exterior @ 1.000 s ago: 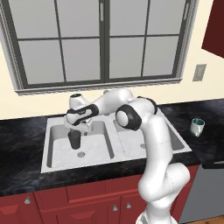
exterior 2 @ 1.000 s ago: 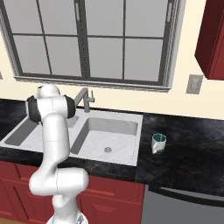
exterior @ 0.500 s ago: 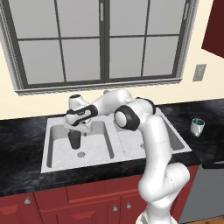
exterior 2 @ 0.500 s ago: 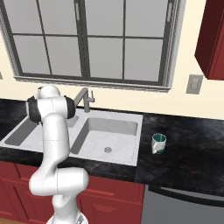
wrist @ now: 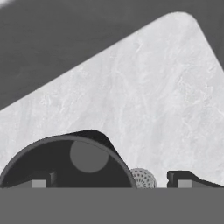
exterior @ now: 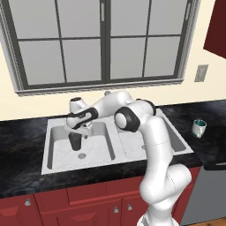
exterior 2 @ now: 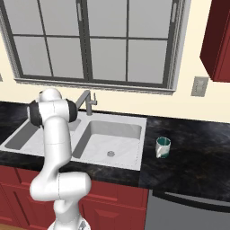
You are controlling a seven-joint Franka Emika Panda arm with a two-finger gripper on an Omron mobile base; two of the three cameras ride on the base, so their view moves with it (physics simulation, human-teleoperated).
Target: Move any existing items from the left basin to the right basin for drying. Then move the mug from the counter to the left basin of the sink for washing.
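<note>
We take the light-grey double-basin metal sink (exterior: 115,152) as the landmark. It is set into the glossy black stone surface (exterior 2: 193,157), with its grey upright faucet (exterior 2: 90,101) at the back rim.

The first step is in hand: clearing the left basin (exterior: 95,150). The dark grey tapered tumbler (exterior: 75,140) stands upright in that basin, near its drain hole. The two-finger end effector (exterior: 80,128) hangs just above the tumbler, jaws spread wide and holding nothing; in the hand view one finger tip appears inside the tumbler's (wrist: 65,162) mouth and the other outside its wall.

We judge that the next move calls for closing on that wall, lifting, then crossing the divider to the right basin (exterior 2: 112,141).

The small white mug with teal-green interior (exterior 2: 163,147) waits on the surface, well to the right of the sink.
</note>
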